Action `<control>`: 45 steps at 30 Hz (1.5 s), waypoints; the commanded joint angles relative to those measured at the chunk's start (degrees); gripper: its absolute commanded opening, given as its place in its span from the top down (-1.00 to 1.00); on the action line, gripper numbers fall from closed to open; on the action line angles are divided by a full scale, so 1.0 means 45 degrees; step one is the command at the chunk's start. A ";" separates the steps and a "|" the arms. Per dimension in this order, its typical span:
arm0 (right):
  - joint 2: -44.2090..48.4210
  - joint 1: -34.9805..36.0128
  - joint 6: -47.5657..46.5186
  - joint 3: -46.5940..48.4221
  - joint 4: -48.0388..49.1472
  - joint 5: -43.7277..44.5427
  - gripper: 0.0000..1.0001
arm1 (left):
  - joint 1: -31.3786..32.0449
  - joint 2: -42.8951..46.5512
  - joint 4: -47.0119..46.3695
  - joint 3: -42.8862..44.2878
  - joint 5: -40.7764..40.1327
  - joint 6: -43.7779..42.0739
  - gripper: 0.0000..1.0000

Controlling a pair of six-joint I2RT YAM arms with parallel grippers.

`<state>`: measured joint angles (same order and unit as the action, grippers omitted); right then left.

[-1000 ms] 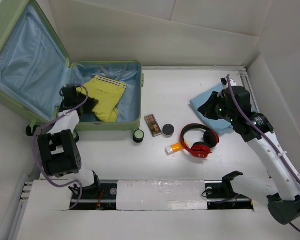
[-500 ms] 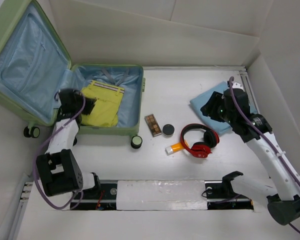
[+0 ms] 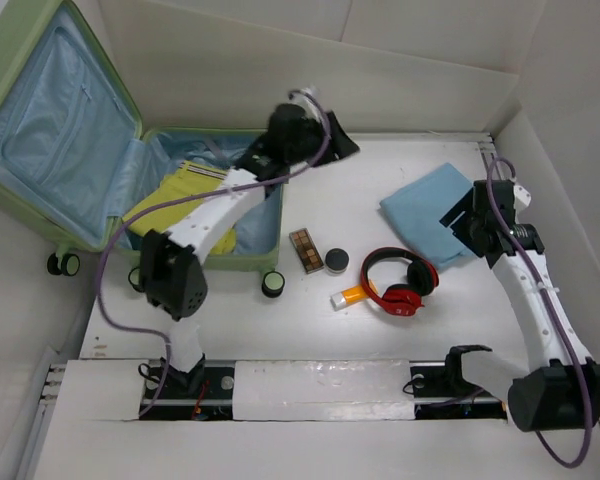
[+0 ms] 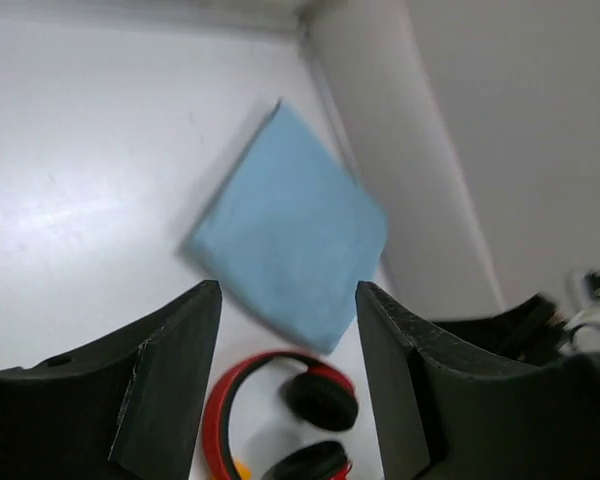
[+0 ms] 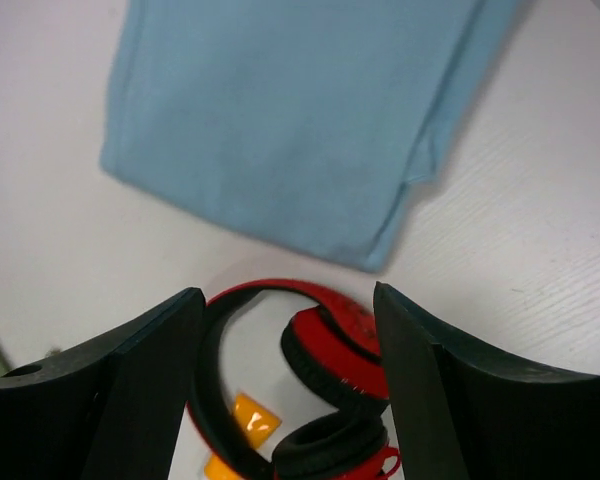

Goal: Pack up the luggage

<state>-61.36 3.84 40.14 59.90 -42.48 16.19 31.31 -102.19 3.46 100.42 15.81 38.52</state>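
Overhead, the luggage (image 3: 50,130) lies open at the left with only a yellow garment (image 3: 170,197) packed. The blue cloth (image 3: 425,205), red headphones (image 3: 398,278), palette (image 3: 306,250), compact (image 3: 336,261) and orange tube (image 3: 348,296) remain outside, and the left arm (image 3: 225,200) has swung out of it since a second ago. From the left wrist, the left gripper (image 4: 288,290) stands partly open and empty; from the right wrist, the right gripper (image 5: 287,295) gapes wide, also empty.

Luggage (image 3: 42,135) open (yellow garment (image 3: 160,205) inside).
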 commanded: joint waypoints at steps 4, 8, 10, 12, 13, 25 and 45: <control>-0.1830 -0.2432 0.0748 -0.0576 0.1313 0.0192 -0.49 | 0.2627 -0.2151 0.1769 0.0516 0.0529 -0.1274 -0.08; -0.2690 -0.3098 0.0748 -0.0811 0.2016 -0.0099 -0.49 | 0.3197 -0.2564 0.1790 0.0711 0.0666 -0.1275 -0.08; -0.3606 -0.3468 0.0748 -0.0811 0.2135 -0.0509 -0.33 | 0.3198 -0.2720 0.1789 0.0711 0.0666 -0.1159 -0.08; -0.4638 -0.3470 0.0748 -0.0694 0.2272 -0.1016 -0.16 | 0.3316 -0.2720 0.1673 0.0343 0.0802 -0.1158 -0.08; -0.4954 -0.3470 0.0864 -0.0539 0.2407 -0.1270 -0.08 | 0.3316 -0.2720 0.1556 0.0224 0.0802 -0.1158 -0.08; -0.7728 -0.2651 0.2719 0.0202 0.5550 -0.6013 0.80 | 0.2674 -0.3129 0.1672 -0.0089 0.0469 -0.0634 -0.11; -0.6874 -0.1164 -0.0089 0.1455 0.3524 -0.5942 -0.10 | 0.1558 -0.8616 0.2492 0.6491 -0.1072 0.0736 -0.31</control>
<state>-96.84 -0.62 44.23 66.92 -23.77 -11.31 39.13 -139.98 13.34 125.05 12.80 40.42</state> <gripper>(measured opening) 0.507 0.647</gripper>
